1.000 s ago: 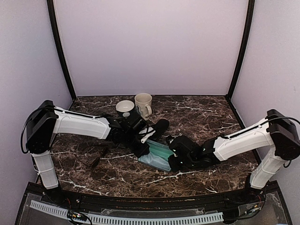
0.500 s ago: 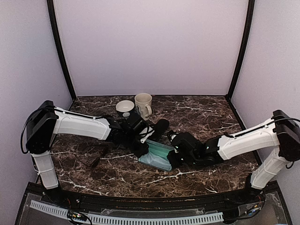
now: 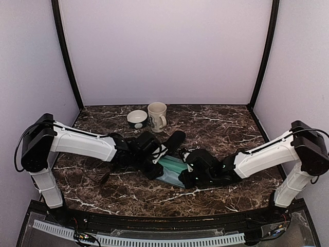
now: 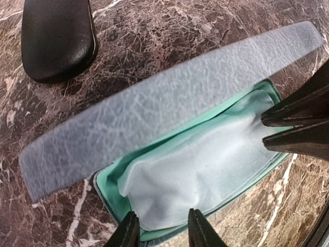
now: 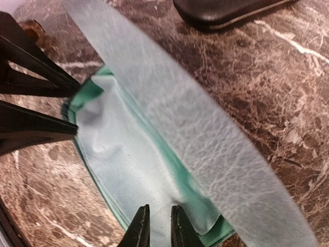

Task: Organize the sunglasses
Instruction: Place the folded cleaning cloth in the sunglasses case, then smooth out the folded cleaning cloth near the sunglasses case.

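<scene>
Two grippers meet at the open grey-blue case (image 3: 172, 172), which lies mid-way across the marble table (image 3: 226, 123) with its lid (image 4: 154, 118) raised and a pale cleaning cloth (image 4: 195, 170) on its green lining (image 4: 109, 180). The left gripper (image 4: 162, 216) stands narrow astride the rim at the case's left end; whether it truly clamps I cannot tell. The right gripper (image 5: 160, 210) is nearly closed, with the cloth puckered between its fingers at the right end. Black sunglasses (image 3: 104, 177) lie on the marble left of the case, beneath the left arm and apart from it; a second pair I cannot make out. A black oblong case (image 3: 176, 138) sits just beyond the open one.

The step looks to be clearing the cloth so glasses can go in. It is best done by raising the cloth slowly and straight up while the left side steadies the case, keeping off the lid so it does not drop shut.

Against the view a second ago, the left arm's shoulder has sunk lower and nearer, while the case looks all but unmoved
</scene>
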`<action>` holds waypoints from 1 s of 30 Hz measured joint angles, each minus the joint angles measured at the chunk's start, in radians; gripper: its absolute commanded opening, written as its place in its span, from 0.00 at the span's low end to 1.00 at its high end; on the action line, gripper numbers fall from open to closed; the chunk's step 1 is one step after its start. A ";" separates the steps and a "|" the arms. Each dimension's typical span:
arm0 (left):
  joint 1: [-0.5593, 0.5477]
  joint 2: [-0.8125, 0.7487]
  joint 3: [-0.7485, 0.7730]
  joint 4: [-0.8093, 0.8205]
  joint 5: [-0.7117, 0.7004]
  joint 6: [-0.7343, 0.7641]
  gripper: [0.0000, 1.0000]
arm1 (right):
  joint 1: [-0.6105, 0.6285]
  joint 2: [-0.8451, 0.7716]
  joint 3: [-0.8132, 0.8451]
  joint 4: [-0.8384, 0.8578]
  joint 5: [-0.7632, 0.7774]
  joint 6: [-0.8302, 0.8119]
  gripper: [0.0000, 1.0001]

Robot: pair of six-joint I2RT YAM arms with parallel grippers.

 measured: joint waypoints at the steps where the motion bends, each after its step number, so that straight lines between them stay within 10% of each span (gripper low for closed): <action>1: -0.002 -0.005 -0.010 0.010 0.000 -0.007 0.33 | 0.000 0.012 0.000 0.000 -0.001 0.001 0.14; 30: -0.004 0.093 -0.051 0.247 0.084 -0.083 0.26 | 0.005 0.069 0.031 -0.056 0.036 0.082 0.12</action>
